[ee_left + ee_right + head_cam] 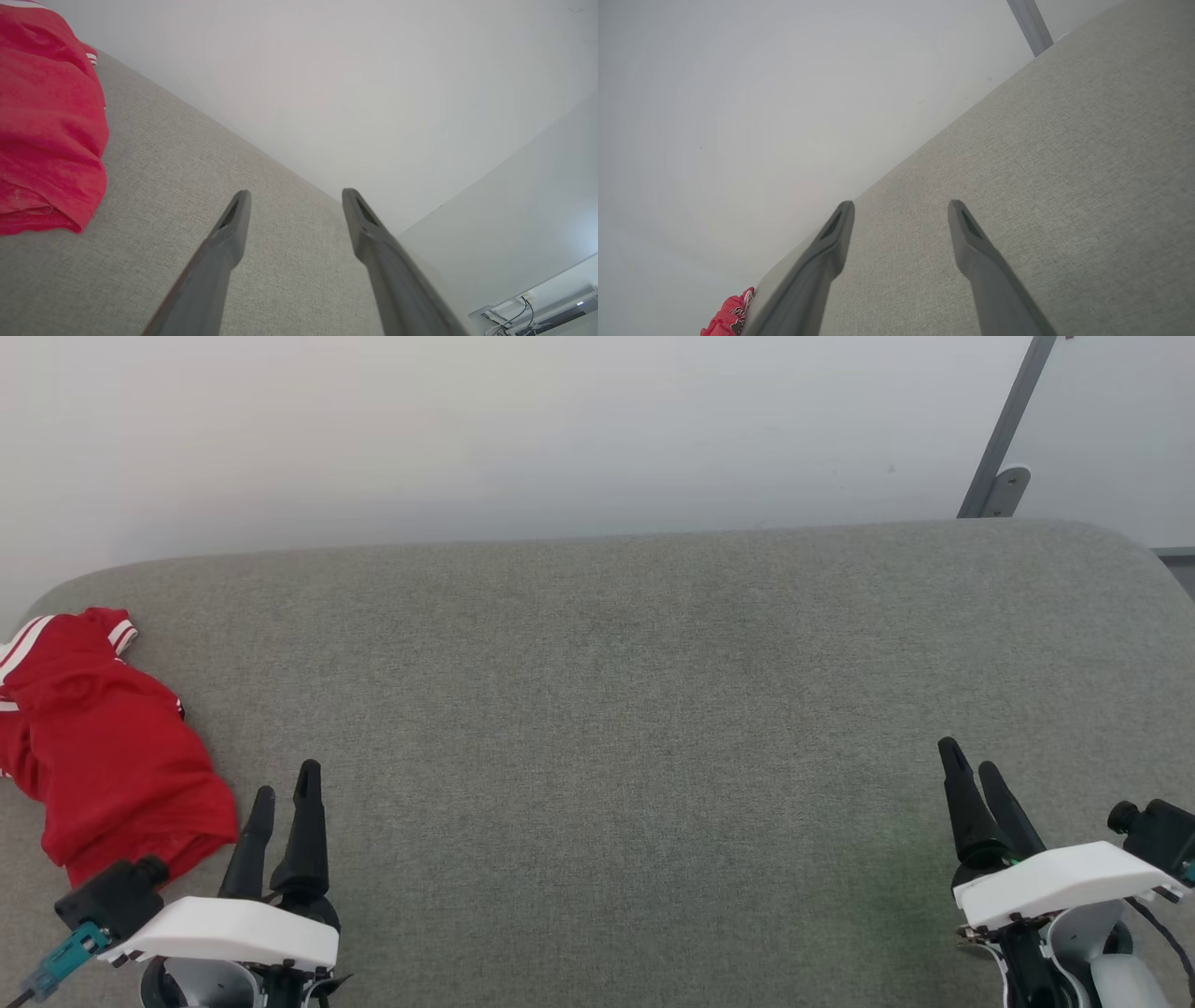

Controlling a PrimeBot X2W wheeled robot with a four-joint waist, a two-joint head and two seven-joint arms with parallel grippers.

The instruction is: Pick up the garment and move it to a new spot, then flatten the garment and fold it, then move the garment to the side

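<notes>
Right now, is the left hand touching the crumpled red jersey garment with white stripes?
Apart. The left wrist view shows bare grey upholstered surface between the crumpled red jersey garment and the nearer dark finger of the open left hand.

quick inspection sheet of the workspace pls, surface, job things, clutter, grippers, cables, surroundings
surface: grey fabric pad, flat, with rounded far corners
job's things: red garment crumpled in a heap at the pad's left edge, a white-striped cuff showing; not flattened or folded
clutter: nothing seen
grippers: left gripper open and empty, beside the garment and apart from it; right gripper open and empty, over the pad at the right
cables: black cable at the right wrist; wires by a far desk in the left wrist view
surroundings: pale wall behind the pad; grey post at the far right
</notes>
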